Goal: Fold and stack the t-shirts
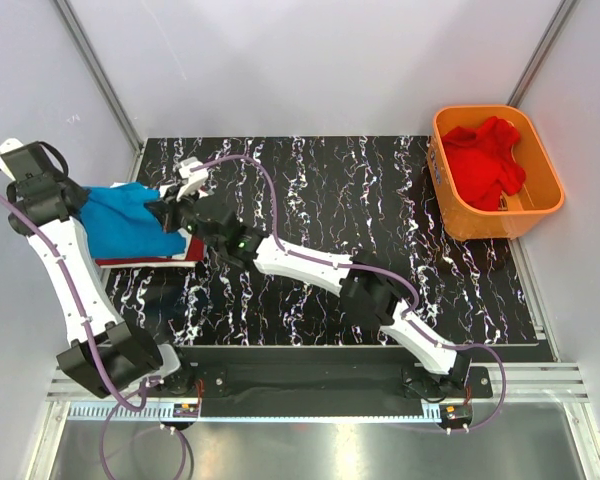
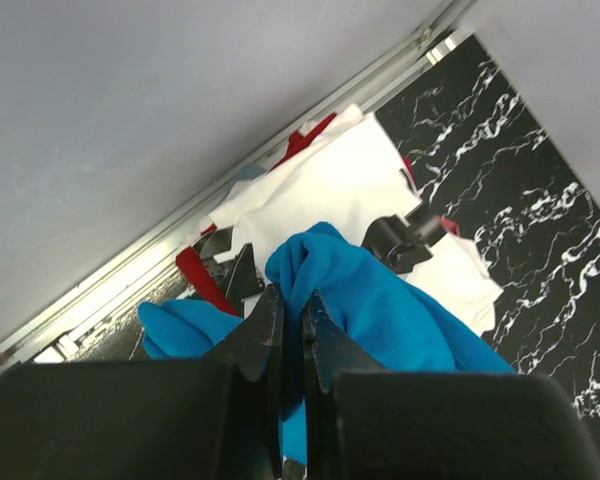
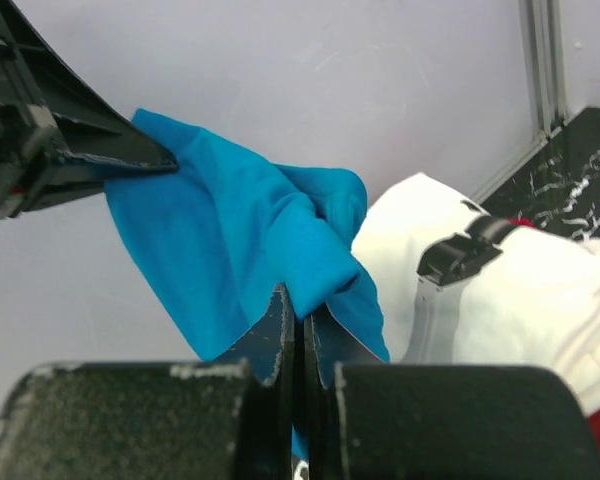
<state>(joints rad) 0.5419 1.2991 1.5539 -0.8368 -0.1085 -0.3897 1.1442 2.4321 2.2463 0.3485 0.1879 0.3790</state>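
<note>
Blue shirt (image 1: 125, 222) is bunched and lifted at the far left of the surface (image 1: 380, 190), hanging between the two arms just over the pile. Left claw (image 1: 83, 197) is clenched on one edge of it; in the left wrist view the cloth is pinched between both fingers (image 2: 265, 330). Right claw (image 1: 168, 212) is clamped on the opposite side, with a fold of blue squeezed in the closed tips. Under it lie the white shirt (image 2: 330, 180) and the dark red shirt (image 1: 145, 262), flat and stacked by the wall. The bright red shirt (image 1: 485, 160) sits crumpled in the orange basket (image 1: 490, 225) at the far right, well apart. Step in hand looks like spreading the blue one to fold it onto the pile. To do it well, I'd pull the two claws apart evenly so the cloth goes taut with no twist. Keep it above the white shirt so the pile doesn't get dragged. Lower it flat, square to the stack edges, and let go only once it rests. Main risk is the bunched fold slipping out or landing wrinkled.
</note>
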